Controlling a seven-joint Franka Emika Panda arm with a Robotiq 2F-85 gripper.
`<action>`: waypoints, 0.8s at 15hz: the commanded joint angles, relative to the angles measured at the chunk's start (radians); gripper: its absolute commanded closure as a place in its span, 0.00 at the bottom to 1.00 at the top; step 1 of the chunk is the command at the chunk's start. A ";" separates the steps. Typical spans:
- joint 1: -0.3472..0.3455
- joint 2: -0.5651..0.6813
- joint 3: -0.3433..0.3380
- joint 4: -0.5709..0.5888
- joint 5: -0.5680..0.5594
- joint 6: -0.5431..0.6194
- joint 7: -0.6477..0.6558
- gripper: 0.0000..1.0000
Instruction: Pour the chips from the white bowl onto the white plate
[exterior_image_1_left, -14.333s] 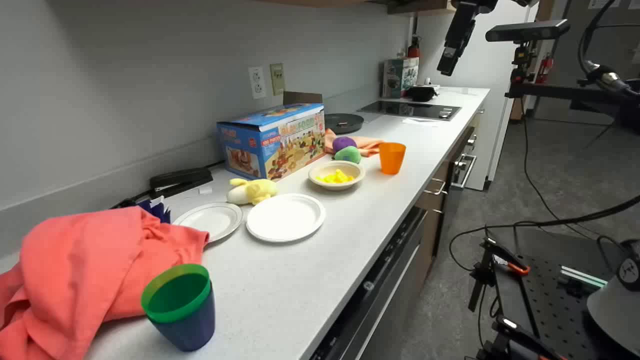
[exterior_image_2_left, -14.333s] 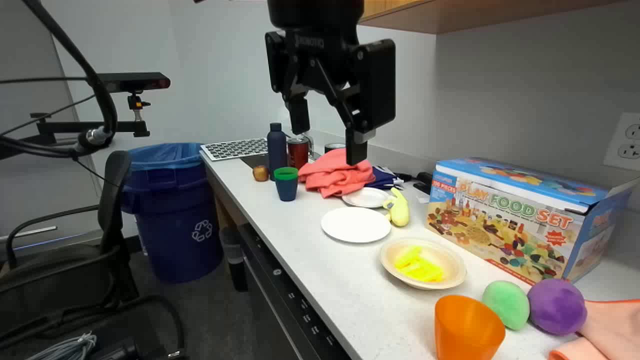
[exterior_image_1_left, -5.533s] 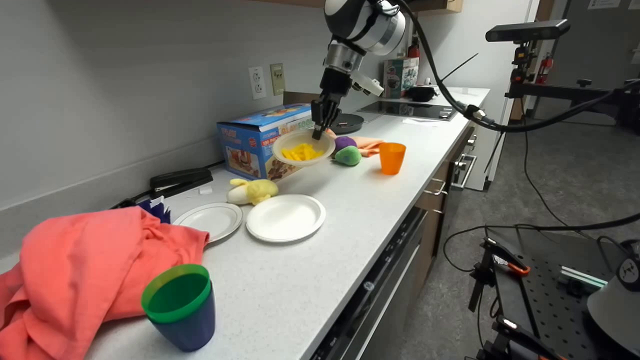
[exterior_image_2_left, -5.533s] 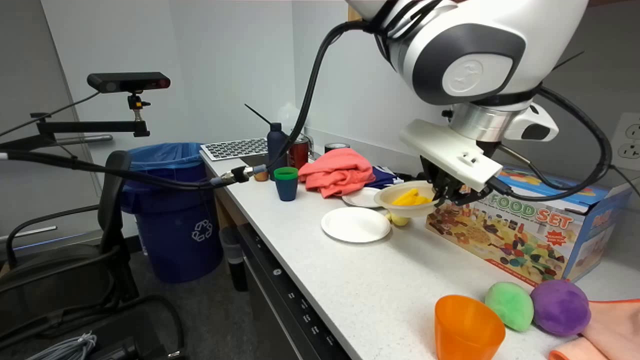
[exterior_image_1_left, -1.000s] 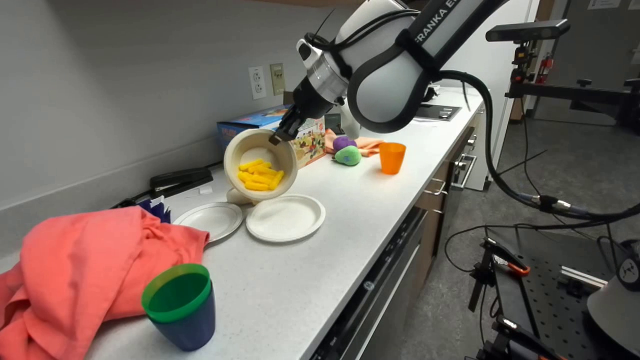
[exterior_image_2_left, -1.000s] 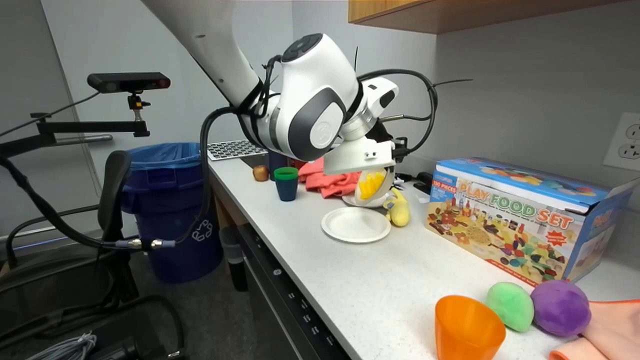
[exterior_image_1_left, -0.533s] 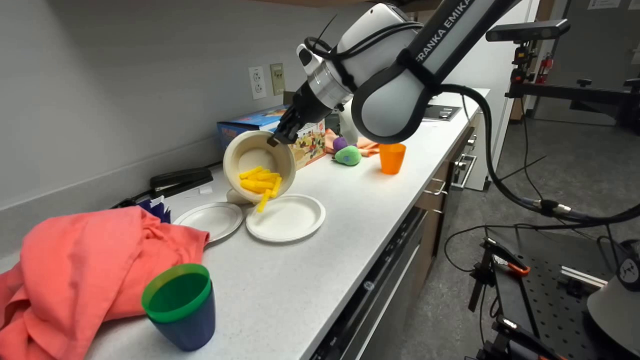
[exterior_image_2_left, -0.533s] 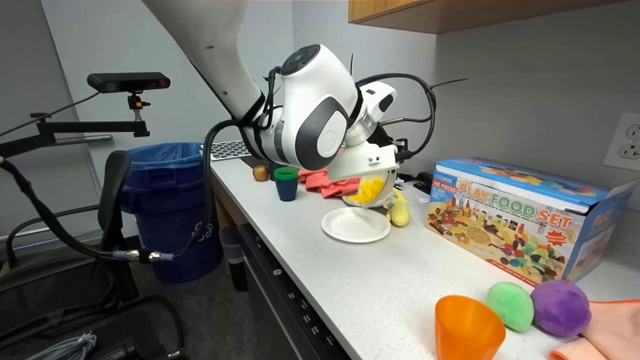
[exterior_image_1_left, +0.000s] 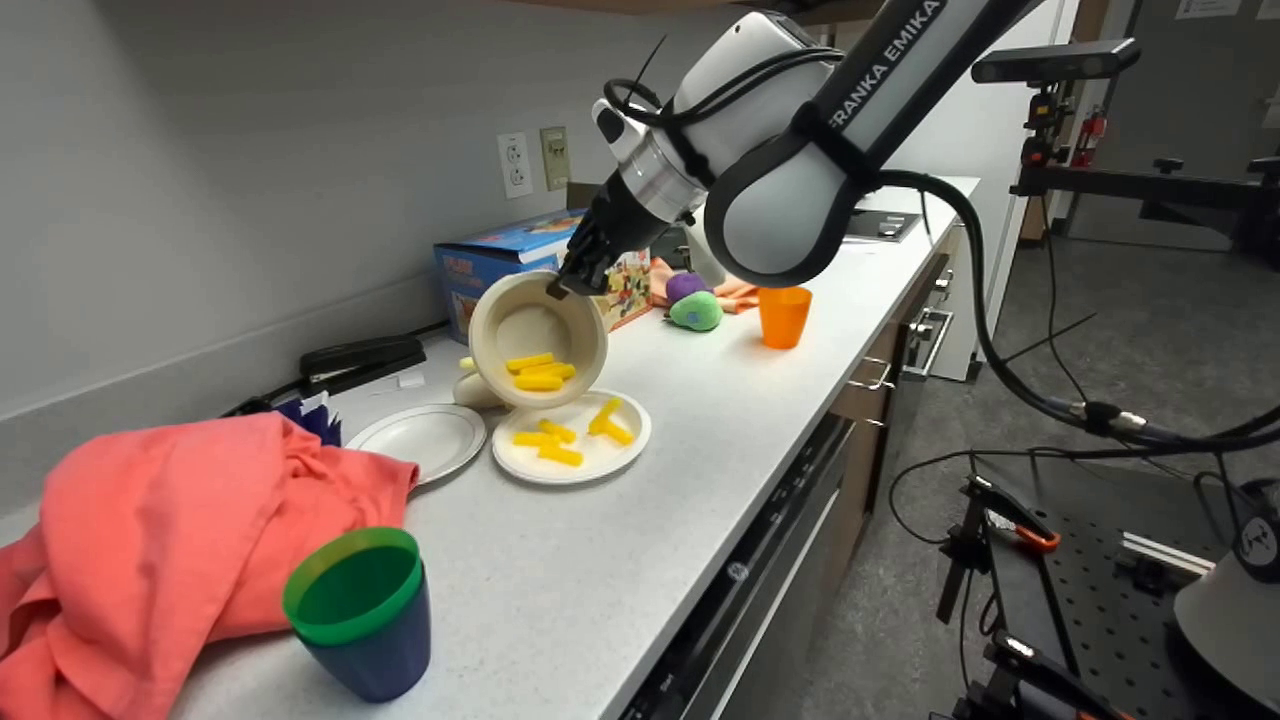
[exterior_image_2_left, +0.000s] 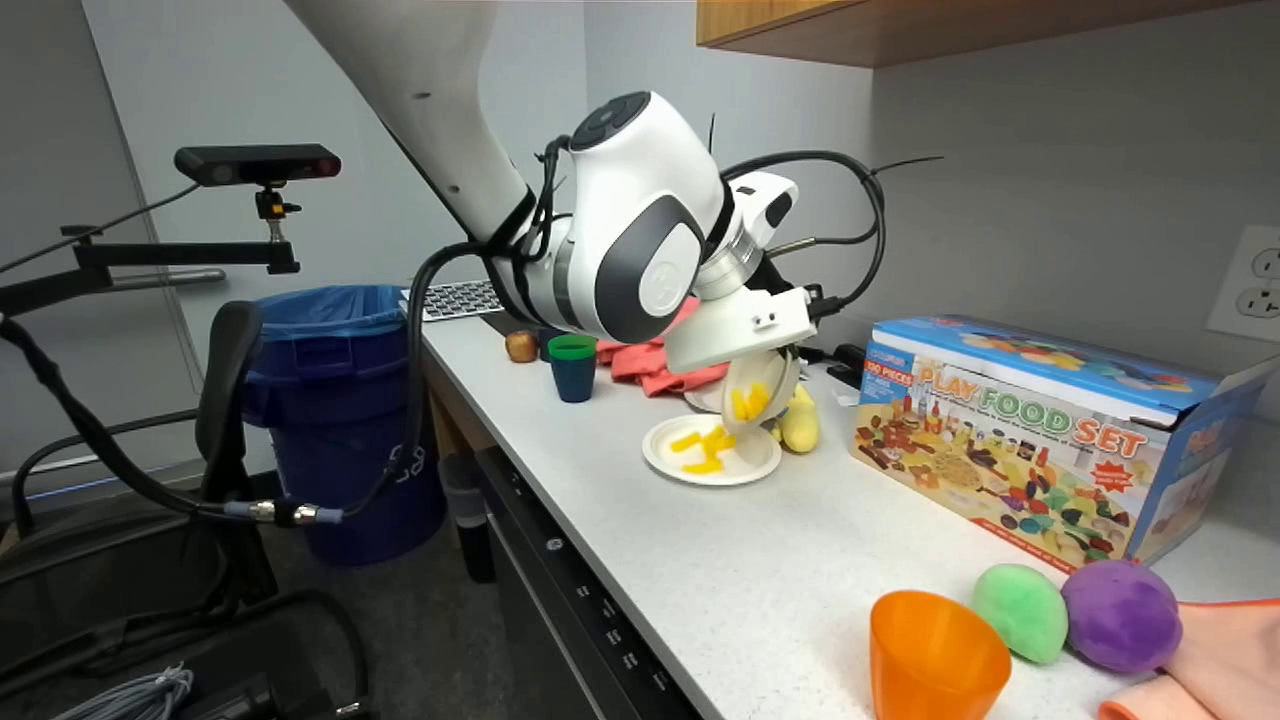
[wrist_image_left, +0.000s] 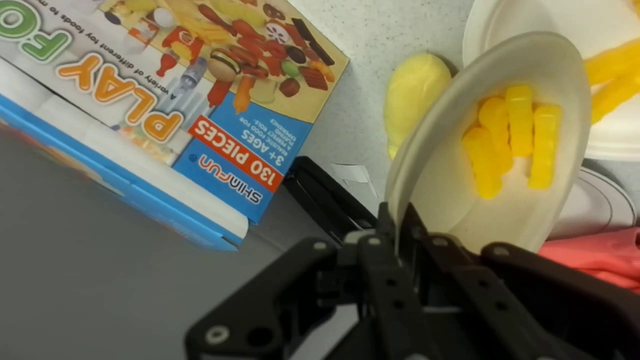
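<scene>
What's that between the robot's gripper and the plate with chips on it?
The tilted white bowl, some chips inside. In the wrist view, the gripper pinches its rim and the white plate lies beyond.

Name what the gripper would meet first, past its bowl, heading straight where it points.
Beyond the white bowl in the gripper, probably the pale yellow item, or the countertop beside it; depth is unclear.

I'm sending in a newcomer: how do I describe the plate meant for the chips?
On the white counter, find the blue Play Food Set box. Along the counter toward the coral cloth, the tilted white bowl overhangs the white plate. It is plain, with yellow chips on it; the smaller plate beside it has a thin dark ring.
</scene>
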 joint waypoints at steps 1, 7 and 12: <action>0.091 0.010 -0.092 0.006 -0.009 0.015 -0.072 0.99; 0.279 0.047 -0.291 0.018 0.034 0.062 -0.168 0.99; 0.497 0.087 -0.519 0.019 0.119 0.011 -0.187 0.99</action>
